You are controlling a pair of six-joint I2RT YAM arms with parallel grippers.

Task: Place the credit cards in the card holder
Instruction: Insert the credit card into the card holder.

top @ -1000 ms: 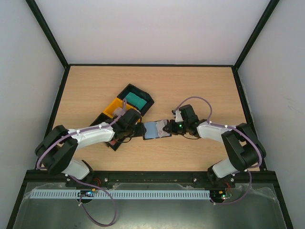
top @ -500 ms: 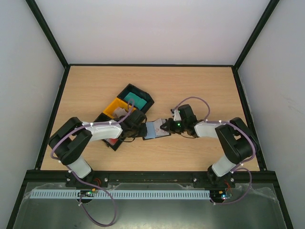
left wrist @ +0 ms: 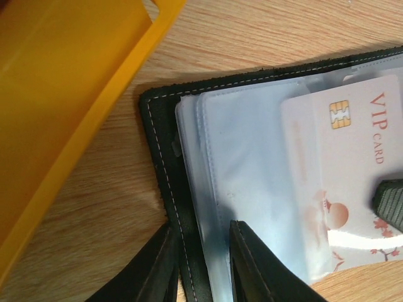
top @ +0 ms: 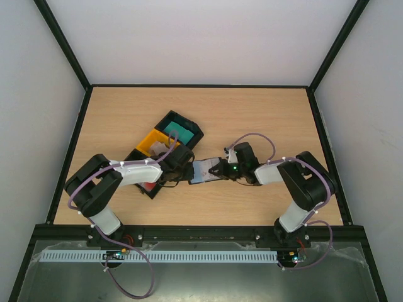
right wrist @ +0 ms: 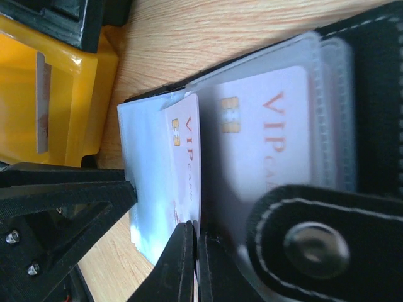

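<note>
Right jaws: closed on a pale VIP card [right wrist: 187, 157], pinched edge-on near its trailing end.
Left jaws: closed over the left edge of the holder [left wrist: 165, 170], straddling the stitched cover and pinning it open on the desk [top: 264, 119].
The holder lies between the two arms, near the desk's middle, with its clear sleeves [left wrist: 245, 176] fanned up. The card's leading end lies among the sleeves. Cannot tell whether it is inside a pocket or only between two leaves. A second VIP card [right wrist: 267, 138] is already seated in a sleeve.

Risks (judgement):
- The sleeves are floppy and stacked, so the card may slide between leaves rather than into a mouth and drop out on release.
- The push runs toward the left jaws. If that grip slips, the holder skids or folds.
- The pinch is thin, so the card may pivot or bow if a corner catches a seam.

Around:
- Snap strap [right wrist: 315, 248]: close beside the right jaws, could snag on retreat.
- Yellow tray [left wrist: 69, 88]: just beside the holder's left edge, crowding the left arm.
- Black tray [top: 195, 126] with teal cards [top: 179, 132]: beyond the yellow tray, not in the way.
</note>
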